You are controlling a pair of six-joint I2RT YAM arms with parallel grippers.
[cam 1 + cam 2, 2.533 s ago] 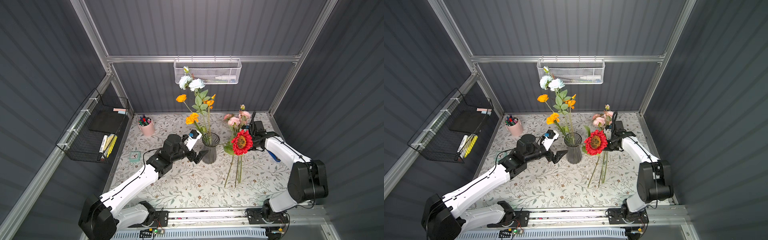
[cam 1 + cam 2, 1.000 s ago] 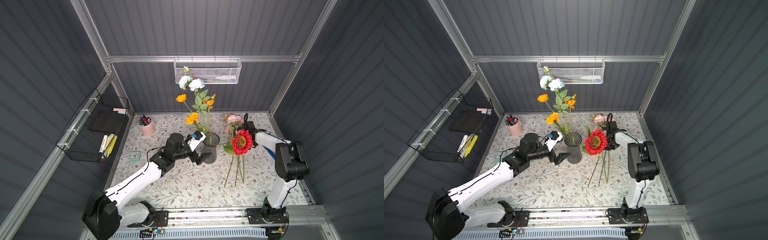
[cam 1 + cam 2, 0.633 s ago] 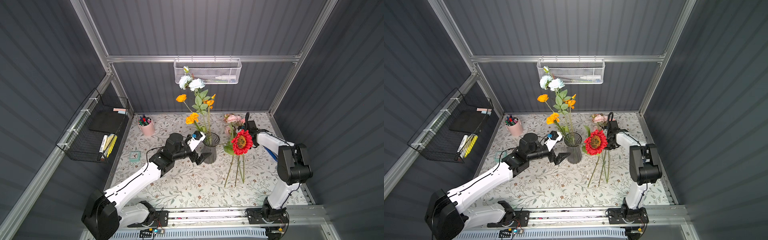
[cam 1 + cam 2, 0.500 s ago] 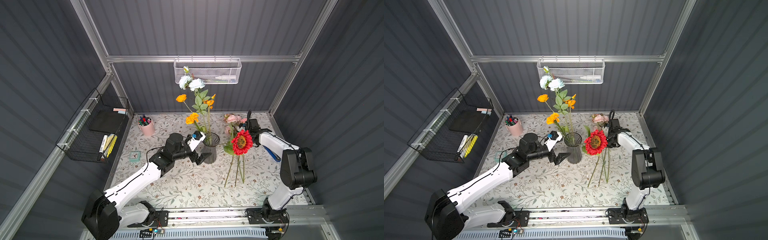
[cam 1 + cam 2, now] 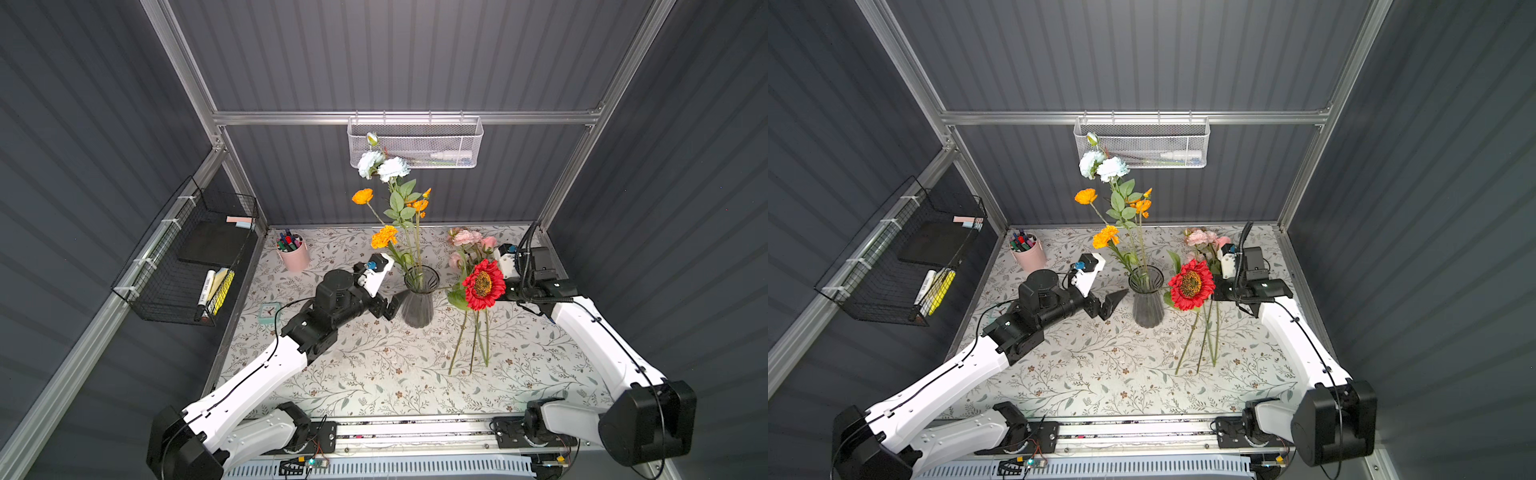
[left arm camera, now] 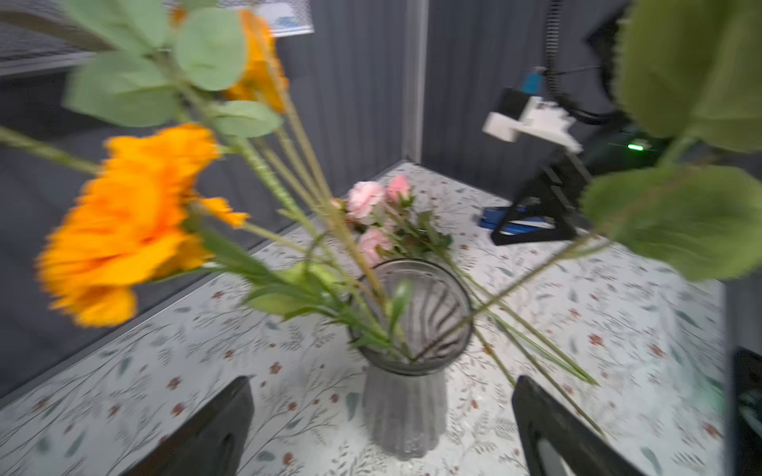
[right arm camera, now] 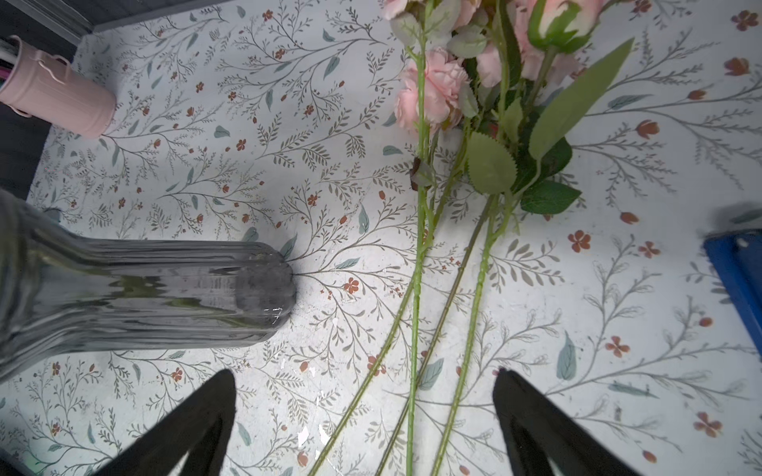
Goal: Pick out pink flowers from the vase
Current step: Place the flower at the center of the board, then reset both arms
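Inspection finds the vase (image 5: 420, 299) standing upright near the middle of the table (image 5: 374, 374). It holds the orange flowers (image 5: 384, 237) and the tall white flowers (image 5: 382, 166). The red flower (image 5: 483, 284) appears to lean out of its mouth to the right on a long stem. The pink flowers (image 5: 467, 239) are out of the vase. They lie flat on the table just to its right, blooms toward the far edge and four thin stems running toward the near edge, so the table carries them and no grip does. The right gripper (image 7: 363, 371) hangs low over those stems, between vase and right wall, its jaws spread wide and grasping nothing. The stems pass beneath the gap without touching either jaw, as far as the right wrist view shows. The left gripper (image 5: 1111, 303) sits just left of the vase at mid-height, its jaws likewise wide apart and empty, pointed at the glass but clear of it. That placement suits steadying the vase while stems are drawn out. No pink bloom is seen among the stems in the vase, so the picking appears complete or close to it. The leaning red flower overhangs the pink stems and could be snagged by the right arm. A pink cup (image 5: 294, 257) of pens stands far left, well apart.
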